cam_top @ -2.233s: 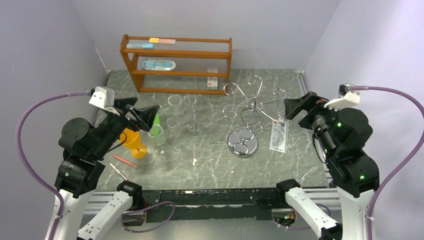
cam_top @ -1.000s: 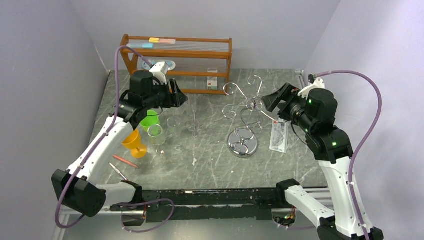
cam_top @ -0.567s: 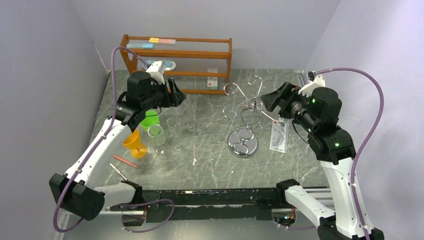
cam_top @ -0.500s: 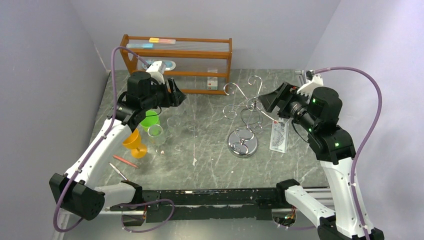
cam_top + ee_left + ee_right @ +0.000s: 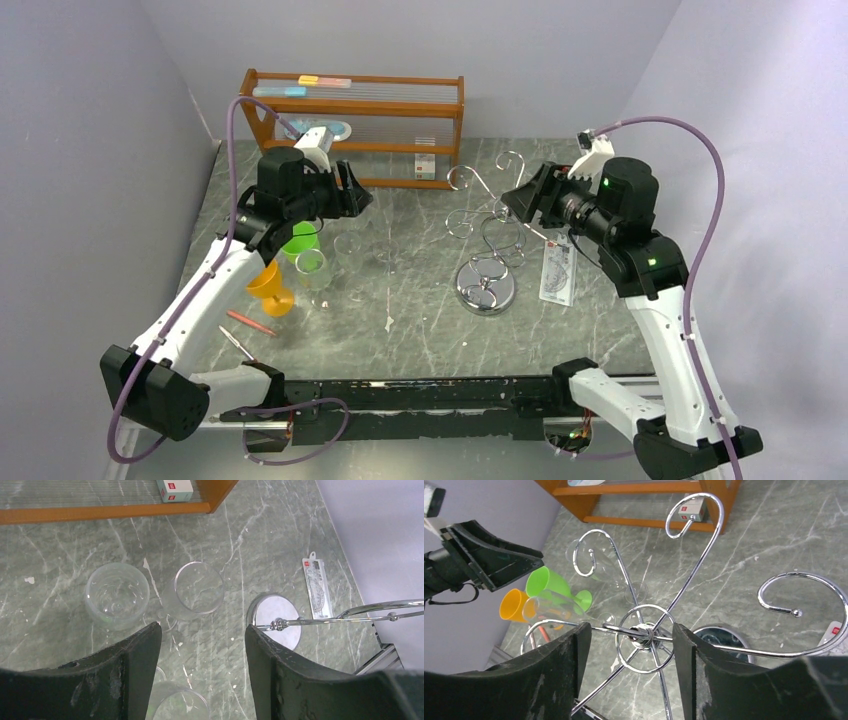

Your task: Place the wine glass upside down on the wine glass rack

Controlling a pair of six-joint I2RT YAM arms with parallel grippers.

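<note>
While both my arms are raised over the grey table (image 5: 430,320), neither hand has hold of anything. My left gripper (image 5: 202,630) has its jaws spread wide and empty, high above the left half of the table. Between its fingers, far below, I see the wine glass (image 5: 198,590) standing rim up on the marble. It is in front of the wooden shelf (image 5: 350,125) and well to the left of the wine glass rack (image 5: 486,283). Another clear glass (image 5: 117,600) stands just to its left and a third (image 5: 177,705) stands nearer to me. A green cup (image 5: 298,240) and an orange cup (image 5: 268,285) stand further left. My right gripper (image 5: 631,630) is also open. It hovers over the rack's central hub with one finger on either side and grips no wire. The rack's curled arms are all bare, and a packaged ruler (image 5: 558,270) lies just right of its mirrored base.
</note>
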